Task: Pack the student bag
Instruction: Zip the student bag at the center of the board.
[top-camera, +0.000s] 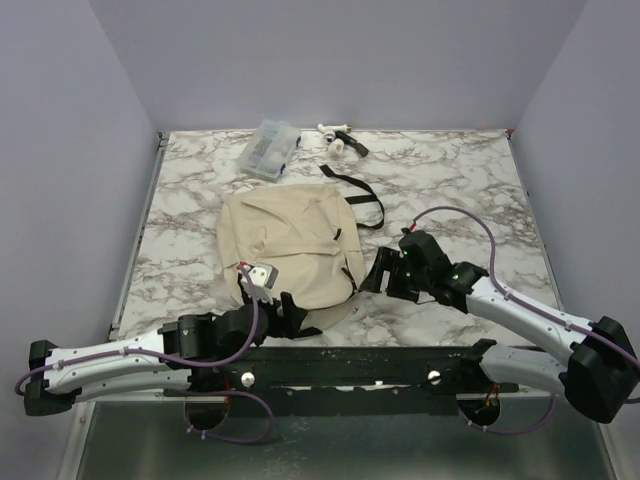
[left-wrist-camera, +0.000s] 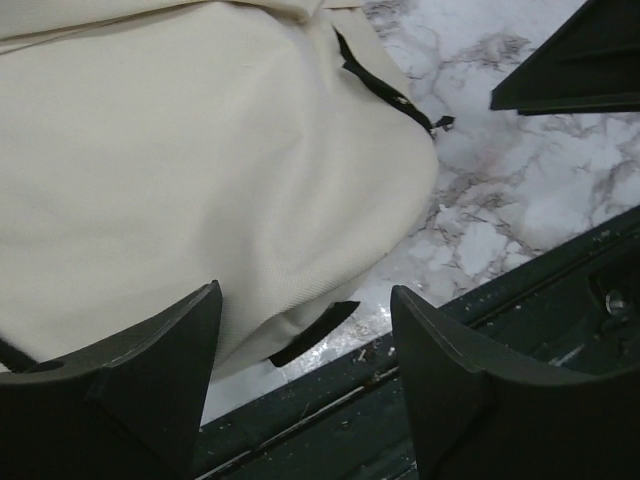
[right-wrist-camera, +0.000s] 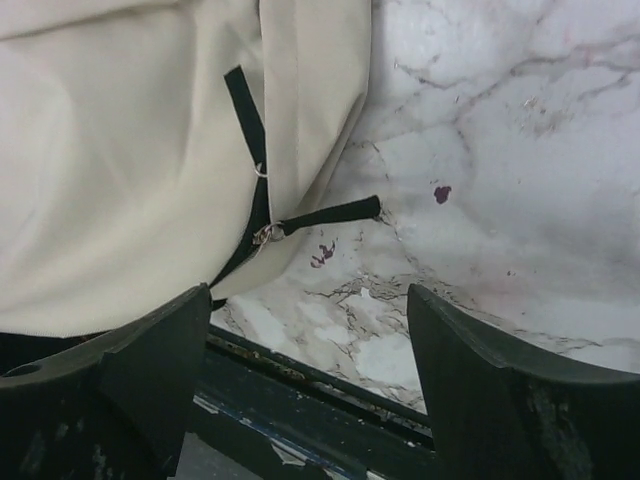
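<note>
The student bag (top-camera: 290, 240) is a beige fabric backpack lying flat in the middle of the marble table, with a black strap (top-camera: 355, 192) trailing to its far right. My left gripper (top-camera: 292, 312) is open and empty at the bag's near edge; its view shows the beige cloth (left-wrist-camera: 200, 170), a black zipper (left-wrist-camera: 385, 92) and a black tab (left-wrist-camera: 315, 332). My right gripper (top-camera: 378, 272) is open and empty beside the bag's right edge; its view shows the bag (right-wrist-camera: 130, 150) and a black zipper pull (right-wrist-camera: 330, 213).
A clear plastic box (top-camera: 271, 149) and a small white and black object (top-camera: 340, 140) lie at the table's far edge. A black rail (top-camera: 370, 365) runs along the near edge. Grey walls enclose the table on three sides.
</note>
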